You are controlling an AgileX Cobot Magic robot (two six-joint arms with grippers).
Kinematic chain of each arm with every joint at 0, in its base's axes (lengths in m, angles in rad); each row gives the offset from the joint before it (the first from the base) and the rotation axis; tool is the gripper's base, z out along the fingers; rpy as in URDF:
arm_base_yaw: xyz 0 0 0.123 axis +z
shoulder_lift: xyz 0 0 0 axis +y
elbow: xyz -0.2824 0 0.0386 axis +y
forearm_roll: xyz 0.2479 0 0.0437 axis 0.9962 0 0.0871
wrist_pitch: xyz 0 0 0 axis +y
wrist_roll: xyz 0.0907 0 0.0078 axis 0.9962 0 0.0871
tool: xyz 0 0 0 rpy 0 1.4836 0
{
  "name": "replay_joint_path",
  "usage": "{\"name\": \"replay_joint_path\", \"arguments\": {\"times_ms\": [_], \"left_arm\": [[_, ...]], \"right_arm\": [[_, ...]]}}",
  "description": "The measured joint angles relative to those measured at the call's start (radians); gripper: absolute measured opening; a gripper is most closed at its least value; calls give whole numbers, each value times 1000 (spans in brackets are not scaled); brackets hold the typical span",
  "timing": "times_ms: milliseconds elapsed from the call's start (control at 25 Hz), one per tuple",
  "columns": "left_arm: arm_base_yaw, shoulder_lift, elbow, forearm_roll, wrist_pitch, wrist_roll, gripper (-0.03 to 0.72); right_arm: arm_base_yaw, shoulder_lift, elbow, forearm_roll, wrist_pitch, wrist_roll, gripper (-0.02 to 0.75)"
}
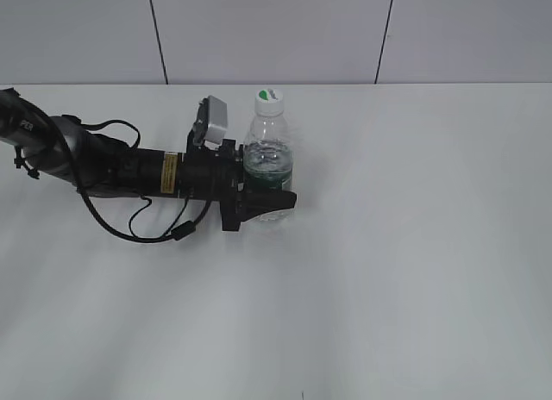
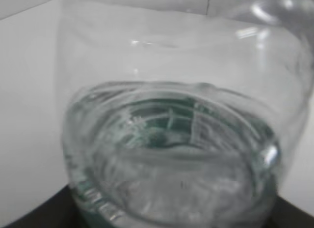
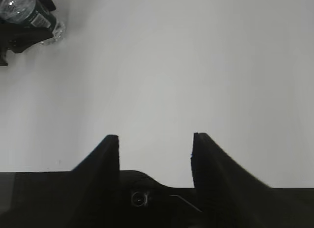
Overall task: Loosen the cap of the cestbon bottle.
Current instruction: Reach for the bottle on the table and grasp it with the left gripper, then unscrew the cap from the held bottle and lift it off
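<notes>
Small clear plastic cestbon bottle [image 1: 268,163] with dark green label band stands upright on white counter [image 1: 414,245], left of centre, near back wall. Label lettering too blurred to read. Small round white screw cap [image 1: 268,100] with green mark on top sits on neck. Left end effector [image 1: 263,197], black, reaching in from left, clamps bottle at label band. Yellow sticker on arm, writing unreadable. Right end effector [image 3: 155,147] hangs above bare counter, fingers spread, holding nothing, well apart from bottle.

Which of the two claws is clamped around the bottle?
The left claw: it grips the cestbon bottle at its green label. The right claw hangs open over bare table.
</notes>
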Motion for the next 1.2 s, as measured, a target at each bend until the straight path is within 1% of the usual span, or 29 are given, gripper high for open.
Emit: {"name": "replay_joint_path", "arguments": {"times_ms": [80, 240, 360, 560, 880, 1040, 1200], "left_arm": [[-1, 0, 0, -3, 0, 10, 412], [-1, 0, 0, -4, 0, 15, 412], [-1, 0, 0, -5, 1, 17, 412], [-1, 0, 0, -5, 1, 28, 412], [-1, 0, 0, 0, 1, 29, 412], [-1, 0, 0, 0, 1, 29, 412], [-1, 0, 0, 0, 1, 29, 412]], "right_arm": [[0, 72, -35, 41, 16, 0, 370], [0, 261, -137, 79, 69, 0, 389], [0, 394, -243, 119, 98, 0, 398], [10, 636, -468, 174, 156, 0, 399], [113, 1003, -867, 192, 165, 35, 399], [164, 1154, -1017, 192, 166, 52, 399], [212, 1266, -1125, 193, 166, 79, 399]]}}
